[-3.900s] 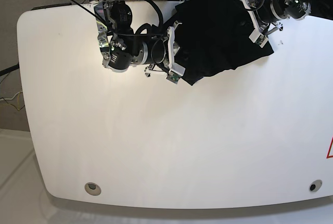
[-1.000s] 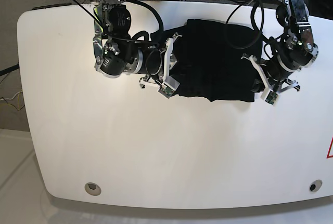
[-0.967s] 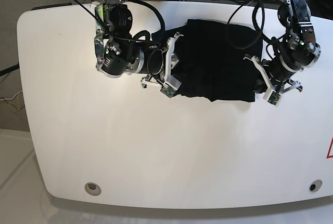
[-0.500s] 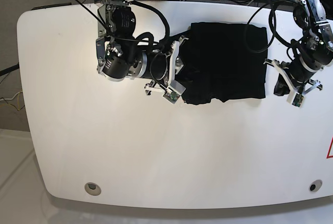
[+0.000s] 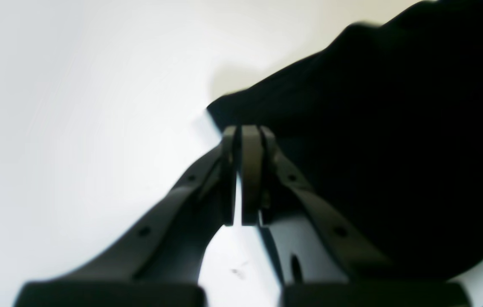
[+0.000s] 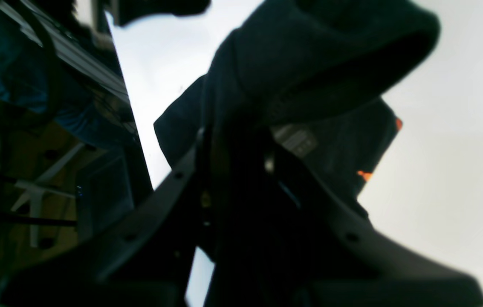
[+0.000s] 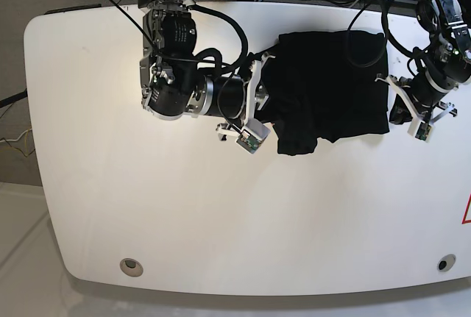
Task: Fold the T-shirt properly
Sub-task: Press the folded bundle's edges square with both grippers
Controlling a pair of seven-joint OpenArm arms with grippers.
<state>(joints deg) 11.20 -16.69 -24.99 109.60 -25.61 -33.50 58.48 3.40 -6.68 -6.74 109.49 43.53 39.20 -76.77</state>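
T-shirt [image 7: 331, 89] on table between claws; right claw [image 6: 235, 140] pinching its edge, left claw [image 5: 241, 179] pressed together, empty.

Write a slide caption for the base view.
Two arms flank a black cloth T-shirt on a white table; the right gripper pinches its edge.

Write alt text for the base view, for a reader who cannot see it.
A crumpled black cloth T-shirt lies near the far edge of a white table. The right gripper grips its edge on the picture's left; the left gripper, jaws shut, sits at its opposite edge.
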